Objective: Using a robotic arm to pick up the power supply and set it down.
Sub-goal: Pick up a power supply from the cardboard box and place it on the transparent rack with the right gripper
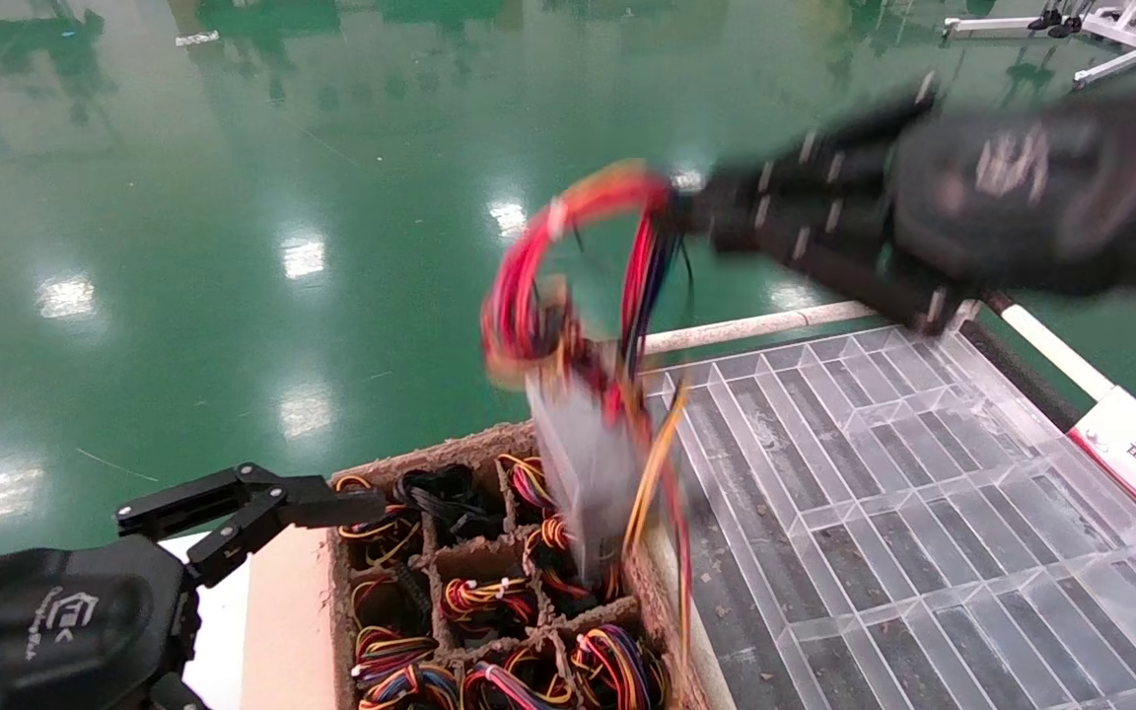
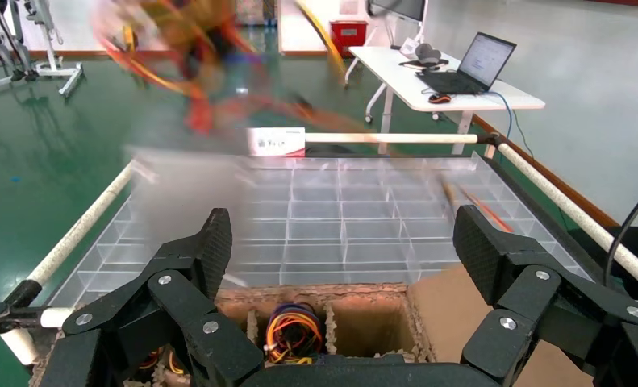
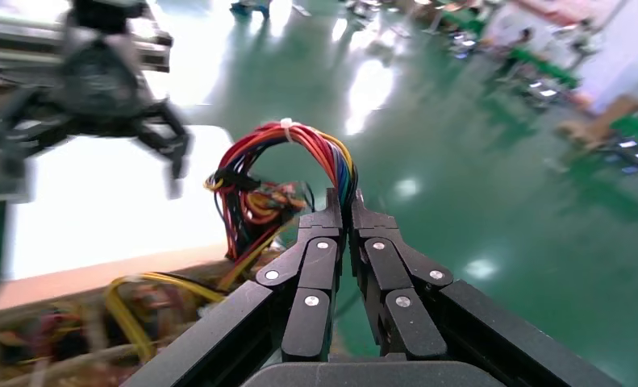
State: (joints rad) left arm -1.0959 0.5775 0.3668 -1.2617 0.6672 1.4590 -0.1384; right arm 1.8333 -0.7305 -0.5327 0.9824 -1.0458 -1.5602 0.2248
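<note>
Right gripper (image 1: 701,222) reaches in from the right at upper frame of the head view, held roughly level, black linked fingers pressed together on the looped wire bundle (image 1: 578,212) of the power supply (image 1: 588,463). Right wrist view confirms: fingertips (image 3: 331,218) pinch the red, yellow, blue and black wires just below the white tie.

Power supply hangs in the air from its wires, blurred. Long axis near vertical, wire end up, grey metal body down. Its lower end sits at the mouth of a cell along the right edge of the divided fibre tray (image 1: 410,463); contact with the cell cannot be told. Loose yellow and red leads trail down its right side.

Tray: brown, rough pulp walls, square cells, most holding coiled multicolour wire bundles. Just right of it, a clear plastic grid tray (image 1: 923,513) with long rectangular compartments, framed by white tubing.

Left gripper (image 1: 262,508) is low at the left, beside the fibre tray's left edge, fingers spread wide, gripping nothing. Glossy green floor (image 1: 233,197) behind.
</note>
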